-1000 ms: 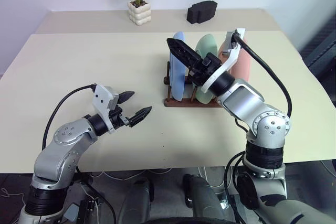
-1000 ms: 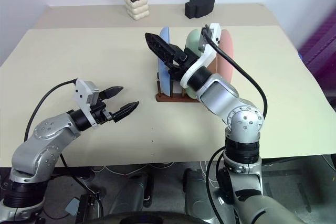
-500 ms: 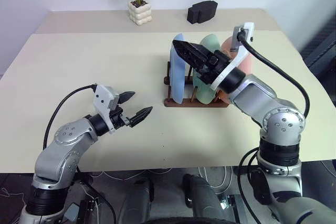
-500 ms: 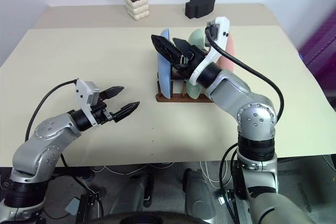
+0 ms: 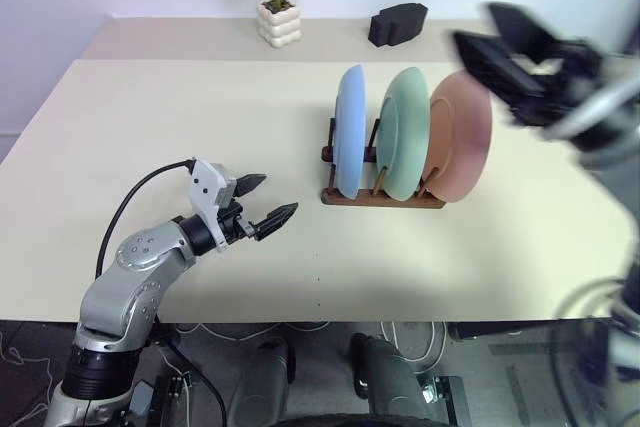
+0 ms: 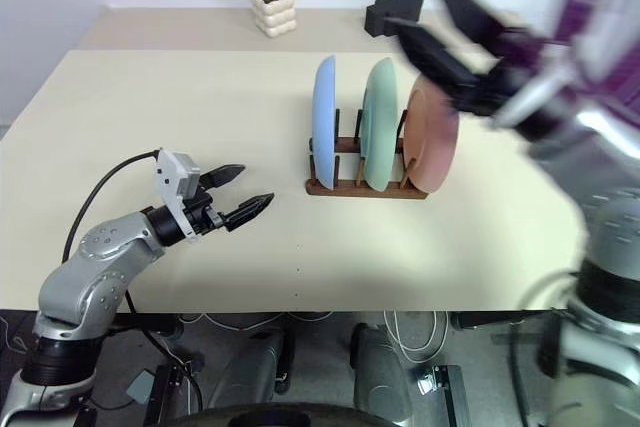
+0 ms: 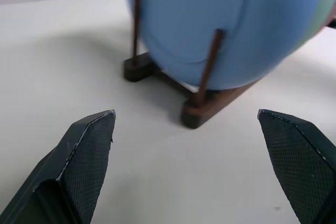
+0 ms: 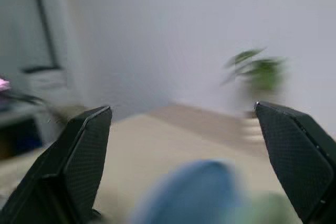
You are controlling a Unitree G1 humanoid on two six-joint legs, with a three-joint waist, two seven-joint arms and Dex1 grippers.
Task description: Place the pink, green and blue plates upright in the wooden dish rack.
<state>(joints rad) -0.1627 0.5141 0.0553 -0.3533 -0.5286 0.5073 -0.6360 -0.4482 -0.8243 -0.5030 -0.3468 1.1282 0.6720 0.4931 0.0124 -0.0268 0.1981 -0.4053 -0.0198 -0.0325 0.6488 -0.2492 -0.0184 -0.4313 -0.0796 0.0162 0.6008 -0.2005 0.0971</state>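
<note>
The wooden dish rack (image 5: 382, 194) stands on the beige table (image 5: 180, 127). Three plates stand upright in it: the blue plate (image 5: 349, 131) at the rack's left end, the green plate (image 5: 404, 133) in the middle slot, the pink plate (image 5: 458, 136) at the right end. The left gripper (image 5: 264, 203) hovers left of the rack, jaws spread, empty. The right gripper (image 5: 500, 42) is above and right of the rack, jaws spread, empty. A potted plant (image 5: 277, 2) and a black block (image 5: 397, 24) sit behind the rack.
</note>
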